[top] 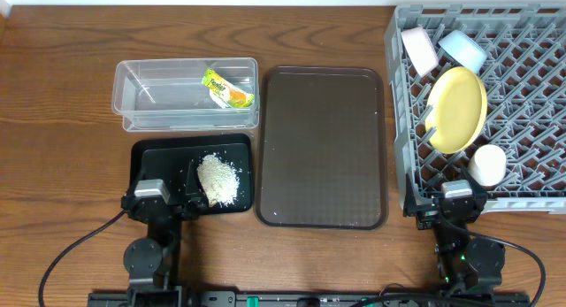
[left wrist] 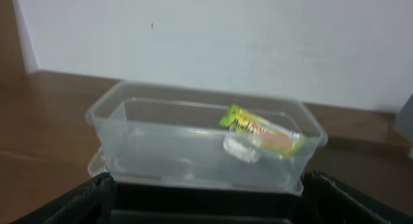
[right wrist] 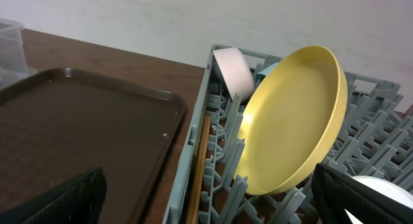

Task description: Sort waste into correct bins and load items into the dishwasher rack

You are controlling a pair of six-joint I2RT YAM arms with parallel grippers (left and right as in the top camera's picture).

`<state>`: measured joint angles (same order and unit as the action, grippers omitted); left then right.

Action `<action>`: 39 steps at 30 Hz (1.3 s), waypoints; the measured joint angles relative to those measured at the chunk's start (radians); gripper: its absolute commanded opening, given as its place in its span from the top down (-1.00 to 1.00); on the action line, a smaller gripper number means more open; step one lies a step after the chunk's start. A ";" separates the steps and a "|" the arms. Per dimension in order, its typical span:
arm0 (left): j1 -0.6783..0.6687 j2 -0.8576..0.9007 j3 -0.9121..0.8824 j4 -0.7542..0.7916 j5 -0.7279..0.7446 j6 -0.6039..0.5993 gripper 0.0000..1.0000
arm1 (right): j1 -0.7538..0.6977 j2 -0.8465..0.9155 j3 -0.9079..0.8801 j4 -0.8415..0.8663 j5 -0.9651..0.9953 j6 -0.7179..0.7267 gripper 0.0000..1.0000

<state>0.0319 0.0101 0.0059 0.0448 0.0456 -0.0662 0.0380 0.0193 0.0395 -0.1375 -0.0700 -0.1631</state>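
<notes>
The green, yellow and orange wrapper (top: 228,88) lies in the clear tub (top: 141,108), also in the left wrist view (left wrist: 261,130). The rice-like scraps (top: 217,180) lie in the black tub (top: 150,161). The grey rack (top: 531,179) holds the yellow plate (top: 457,110), the pinkish bowl (top: 419,49), the blue bowl (top: 462,49), the white cup (top: 487,164) and the chopsticks (right wrist: 199,169). My left gripper (top: 168,199) is open and empty at the black tub's near edge. My right gripper (top: 460,203) is open and empty at the rack's near left corner. The napkin is in the clear tub, under the wrapper.
A large dark brown serving tray (top: 323,148) lies between the tubs and the rack. The rack's left wall (right wrist: 193,153) stands right in front of my right gripper. Bare wooden table (top: 53,121) lies at the left. A white wall is at the back.
</notes>
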 measured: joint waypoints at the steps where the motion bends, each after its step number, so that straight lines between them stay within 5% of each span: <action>1: 0.000 0.000 0.000 -0.005 0.000 0.004 -0.90 | 0.000 0.000 0.000 0.000 0.000 0.000 -0.98; 39: 0.000 0.000 0.006 -0.063 0.015 0.019 -0.89 | 0.000 0.000 0.000 0.000 0.000 0.000 -0.98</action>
<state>0.0319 0.0105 0.0120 -0.0185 0.0608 -0.0471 0.0380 0.0193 0.0395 -0.1371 -0.0700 -0.1635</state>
